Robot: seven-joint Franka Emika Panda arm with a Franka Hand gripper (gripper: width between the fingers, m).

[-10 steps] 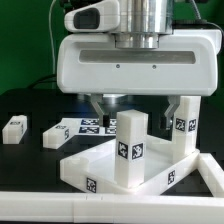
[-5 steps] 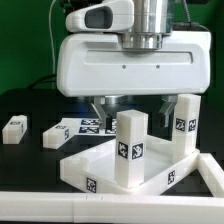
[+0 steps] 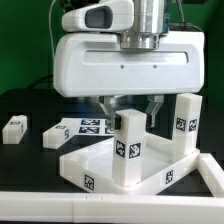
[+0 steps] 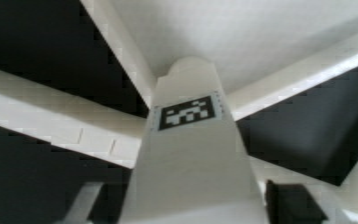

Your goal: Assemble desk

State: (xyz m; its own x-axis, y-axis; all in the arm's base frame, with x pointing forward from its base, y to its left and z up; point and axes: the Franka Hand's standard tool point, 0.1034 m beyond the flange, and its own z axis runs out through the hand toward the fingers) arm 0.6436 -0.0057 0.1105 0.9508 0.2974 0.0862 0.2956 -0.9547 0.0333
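Since half a second ago, your end effector point(image 3: 131, 110) has narrowed its jaws to roughly half width around the top of the upright leg point(image 3: 129, 150); you cannot tell whether they grip it. That leg stands on the tabletop panel point(image 3: 95, 165), which lies on the table point(image 3: 22, 105).

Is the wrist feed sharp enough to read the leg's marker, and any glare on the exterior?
Wrist view: the leg sits very close, soft-focused, its marker blurred but recognisable. Exterior view: sharper overall; the white end effector body is bright, not blown out.
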